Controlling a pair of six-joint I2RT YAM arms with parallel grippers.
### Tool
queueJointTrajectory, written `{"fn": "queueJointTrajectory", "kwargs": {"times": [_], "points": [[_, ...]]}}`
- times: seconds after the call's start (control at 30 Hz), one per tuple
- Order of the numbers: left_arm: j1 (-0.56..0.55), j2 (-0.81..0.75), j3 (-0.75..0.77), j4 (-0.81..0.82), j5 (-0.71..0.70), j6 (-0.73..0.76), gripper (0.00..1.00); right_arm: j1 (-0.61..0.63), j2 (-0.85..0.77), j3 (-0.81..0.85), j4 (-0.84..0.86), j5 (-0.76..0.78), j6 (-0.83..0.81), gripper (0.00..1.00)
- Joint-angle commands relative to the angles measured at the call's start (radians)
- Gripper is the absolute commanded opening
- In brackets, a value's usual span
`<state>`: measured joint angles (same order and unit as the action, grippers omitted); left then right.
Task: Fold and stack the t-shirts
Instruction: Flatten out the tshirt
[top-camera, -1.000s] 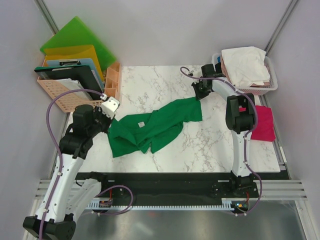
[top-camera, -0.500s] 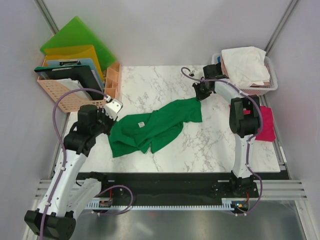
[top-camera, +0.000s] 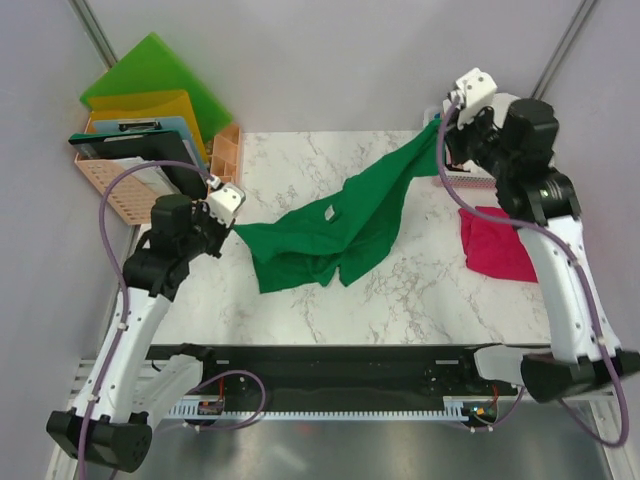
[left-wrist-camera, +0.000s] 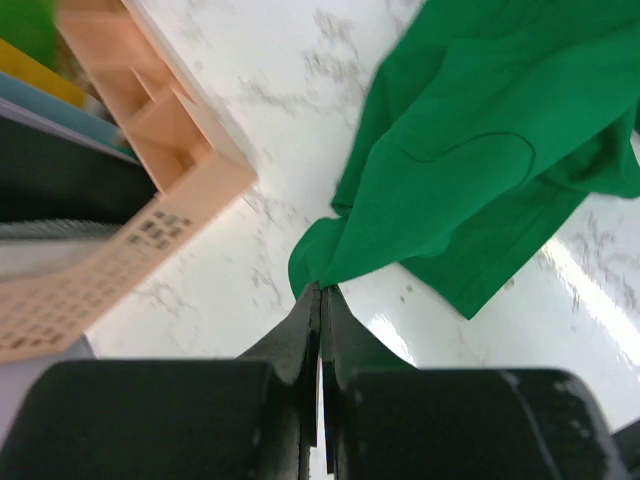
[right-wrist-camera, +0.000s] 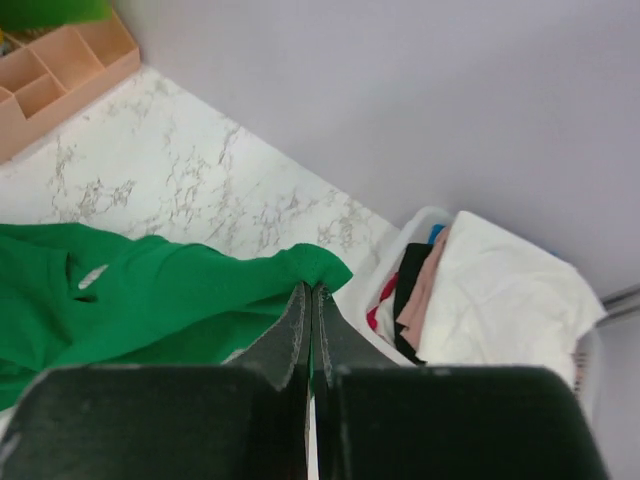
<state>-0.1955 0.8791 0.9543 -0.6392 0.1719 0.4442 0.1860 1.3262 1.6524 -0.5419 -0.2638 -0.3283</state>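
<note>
A deep green t-shirt (top-camera: 340, 215) hangs stretched in a diagonal band between my two grippers, and its lower folds sag onto the marble table (top-camera: 420, 290). My left gripper (top-camera: 237, 227) is shut on the shirt's left end, with green cloth (left-wrist-camera: 470, 170) bunched at its tips (left-wrist-camera: 320, 290). Raised at the back right, my right gripper (top-camera: 441, 132) is shut on the other end, a green corner (right-wrist-camera: 320, 265) pinched at its tips (right-wrist-camera: 312, 288). A magenta-red t-shirt (top-camera: 495, 245) lies flat at the table's right edge, under the right arm.
A white laundry basket (right-wrist-camera: 385, 270) at the back right holds white (right-wrist-camera: 500, 290), pale pink and dark clothes. A peach compartment tray (top-camera: 225, 155) and a peach basket with coloured folders (top-camera: 140, 110) stand at the back left, close to the left arm.
My right gripper has risen and swung back to the right with the green shirt's end, lifting and stretching the shirt. The left gripper has stayed almost in place, still holding its end.
</note>
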Motion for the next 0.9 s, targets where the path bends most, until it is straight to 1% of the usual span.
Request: {"fn": "queueJointTrajectory", "kwargs": {"times": [0.0,0.07,0.1,0.17,0.2,0.27,0.33,0.43,0.8,0.87], "points": [[0.005,-0.067,0.182,0.020,0.014,0.016,0.02,0.000,-0.137,-0.060,0.002,0.067,-0.021,0.00],[0.005,-0.087,0.286,-0.004,-0.026,0.047,0.02,0.000,-0.226,-0.042,-0.012,0.127,-0.038,0.00],[0.005,-0.110,0.319,-0.008,-0.069,0.072,0.02,0.000,-0.252,-0.017,-0.015,0.152,-0.049,0.00],[0.005,-0.135,0.407,-0.017,-0.104,0.097,0.02,0.000,-0.309,0.019,-0.050,0.195,-0.066,0.00],[0.007,-0.167,0.429,-0.019,-0.133,0.120,0.02,0.000,-0.327,0.042,-0.065,0.207,-0.067,0.00],[0.016,-0.199,0.478,-0.022,-0.149,0.136,0.02,0.000,-0.382,0.067,-0.088,0.219,-0.064,0.00],[0.030,-0.241,0.504,-0.025,-0.152,0.143,0.02,0.000,-0.403,0.130,-0.141,0.219,-0.048,0.00],[0.056,-0.268,0.540,-0.031,-0.132,0.137,0.02,0.000,-0.417,0.191,-0.168,0.222,-0.031,0.00],[0.077,-0.262,0.659,-0.065,-0.095,0.090,0.02,0.021,-0.406,0.408,-0.259,0.258,-0.034,0.00],[0.082,-0.255,0.689,-0.071,-0.089,0.077,0.02,0.027,-0.407,0.417,-0.265,0.280,-0.035,0.00]]}}
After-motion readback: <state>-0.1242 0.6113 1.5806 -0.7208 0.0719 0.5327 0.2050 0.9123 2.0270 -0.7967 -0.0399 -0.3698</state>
